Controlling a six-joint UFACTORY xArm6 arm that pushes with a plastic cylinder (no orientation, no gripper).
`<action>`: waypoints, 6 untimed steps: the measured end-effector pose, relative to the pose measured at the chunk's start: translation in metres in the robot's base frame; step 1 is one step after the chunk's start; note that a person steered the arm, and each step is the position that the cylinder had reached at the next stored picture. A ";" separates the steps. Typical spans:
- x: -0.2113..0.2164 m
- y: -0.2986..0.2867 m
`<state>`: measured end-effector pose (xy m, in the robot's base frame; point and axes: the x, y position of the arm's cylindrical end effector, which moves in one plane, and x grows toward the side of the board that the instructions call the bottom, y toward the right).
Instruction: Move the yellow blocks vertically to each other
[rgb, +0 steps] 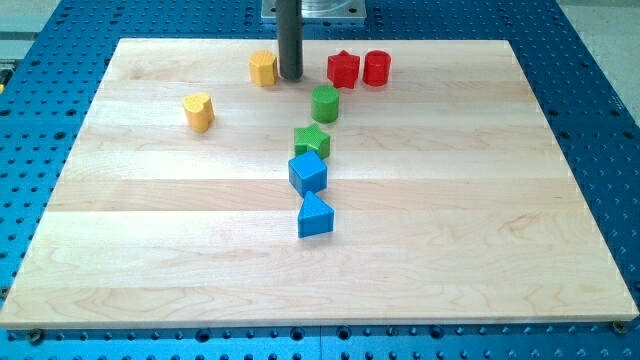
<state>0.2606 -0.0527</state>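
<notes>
A yellow hexagonal block (263, 68) stands near the view's top, left of centre. A yellow heart-shaped block (199, 111) lies lower and further to the view's left, apart from it. My tip (290, 76) is at the end of the dark rod, just to the right of the yellow hexagonal block, very close to it or touching it.
A red star block (343, 69) and a red cylinder (377, 68) sit right of the rod. A green cylinder (325, 103), a green star block (312, 140), a blue cube (308, 172) and a blue triangular block (315, 216) run down the middle of the wooden board (150, 250).
</notes>
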 end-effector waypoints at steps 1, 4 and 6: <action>0.012 -0.070; 0.070 -0.022; 0.026 0.051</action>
